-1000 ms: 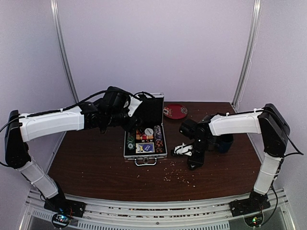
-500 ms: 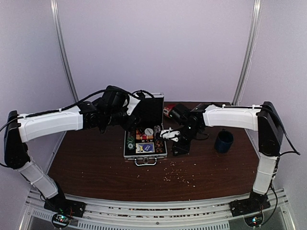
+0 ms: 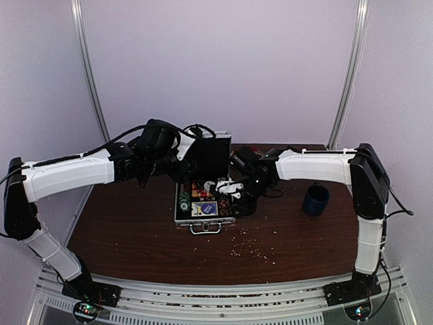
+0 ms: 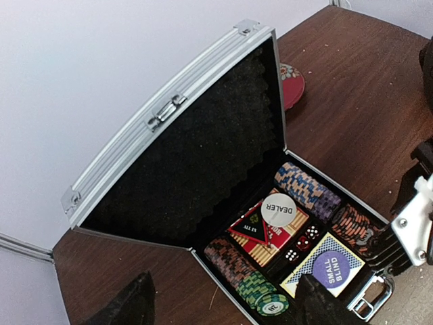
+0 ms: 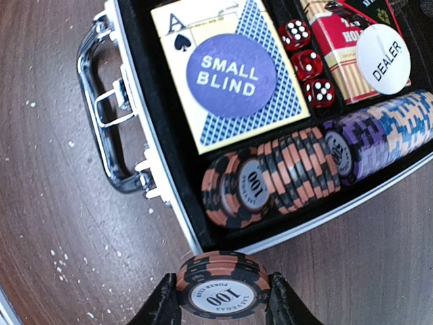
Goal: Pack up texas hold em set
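The silver case [image 3: 203, 220] lies open on the table with its black-lined lid [image 4: 169, 112] upright. Inside are rows of chips [image 5: 277, 176], a blue card deck [image 5: 270, 108] under a SMALL BLIND button, a red deck [image 5: 335, 40] under a DEALER button, and three red dice [image 5: 308, 64]. My right gripper [image 5: 223, 291] is shut on a small stack of orange-and-black 100 chips [image 5: 223, 281], just outside the case's right rim [image 5: 162, 176] near its front corner. My left gripper [image 4: 223, 308] stands open over the table at the case's left side, holding nothing.
A dark blue mug [image 3: 315, 199] stands right of the case. A red plate [image 4: 292, 84] sits right of the lid, mostly covered by the right arm in the top view. Pale crumbs [image 3: 254, 247] lie scattered in front of the case. The case handle [image 5: 101, 128] faces the near edge.
My right arm has swung left from beside the mug to the case's right rim, carrying the chips. The left arm has stayed put.
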Robot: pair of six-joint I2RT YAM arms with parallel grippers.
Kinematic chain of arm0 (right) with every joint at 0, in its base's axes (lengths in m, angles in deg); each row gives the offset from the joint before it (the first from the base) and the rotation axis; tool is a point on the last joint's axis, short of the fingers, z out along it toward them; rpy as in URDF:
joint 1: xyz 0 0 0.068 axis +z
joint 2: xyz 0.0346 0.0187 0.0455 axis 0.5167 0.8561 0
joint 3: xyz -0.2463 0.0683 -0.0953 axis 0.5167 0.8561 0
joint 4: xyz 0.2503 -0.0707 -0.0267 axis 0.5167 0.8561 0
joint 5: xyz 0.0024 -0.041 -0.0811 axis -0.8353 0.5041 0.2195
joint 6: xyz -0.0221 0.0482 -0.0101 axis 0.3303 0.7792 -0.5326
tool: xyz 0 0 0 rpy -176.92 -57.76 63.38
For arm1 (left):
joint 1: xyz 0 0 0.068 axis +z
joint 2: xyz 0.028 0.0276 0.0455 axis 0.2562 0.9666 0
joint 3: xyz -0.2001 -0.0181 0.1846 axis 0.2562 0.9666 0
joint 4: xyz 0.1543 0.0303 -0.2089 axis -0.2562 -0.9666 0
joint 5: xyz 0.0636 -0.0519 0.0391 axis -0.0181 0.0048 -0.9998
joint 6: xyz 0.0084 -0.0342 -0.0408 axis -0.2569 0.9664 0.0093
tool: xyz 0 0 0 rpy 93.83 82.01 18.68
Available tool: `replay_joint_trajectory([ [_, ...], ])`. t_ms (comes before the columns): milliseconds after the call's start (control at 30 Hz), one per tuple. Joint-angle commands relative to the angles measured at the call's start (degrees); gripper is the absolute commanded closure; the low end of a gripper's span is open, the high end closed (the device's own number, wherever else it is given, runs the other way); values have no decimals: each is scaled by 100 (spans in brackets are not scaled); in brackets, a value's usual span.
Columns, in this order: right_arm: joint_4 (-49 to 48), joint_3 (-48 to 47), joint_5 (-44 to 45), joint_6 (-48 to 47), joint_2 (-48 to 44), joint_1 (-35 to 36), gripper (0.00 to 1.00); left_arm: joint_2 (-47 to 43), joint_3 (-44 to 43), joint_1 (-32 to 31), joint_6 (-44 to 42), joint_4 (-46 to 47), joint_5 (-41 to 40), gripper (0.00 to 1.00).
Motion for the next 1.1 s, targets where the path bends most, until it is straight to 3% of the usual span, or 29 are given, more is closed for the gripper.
replay_joint_trajectory([
  [0, -273, -321, 65, 144, 197, 47, 75, -162, -37, 37, -51, 262, -69, 27],
  [800, -1174, -475, 853, 241, 836, 135, 75, -167, -37, 43, -77, 263, -69, 27],
  [1067, -1461, -423, 1033, 252, 852, 193, 68, -170, -37, 48, -86, 262, -69, 27],
])
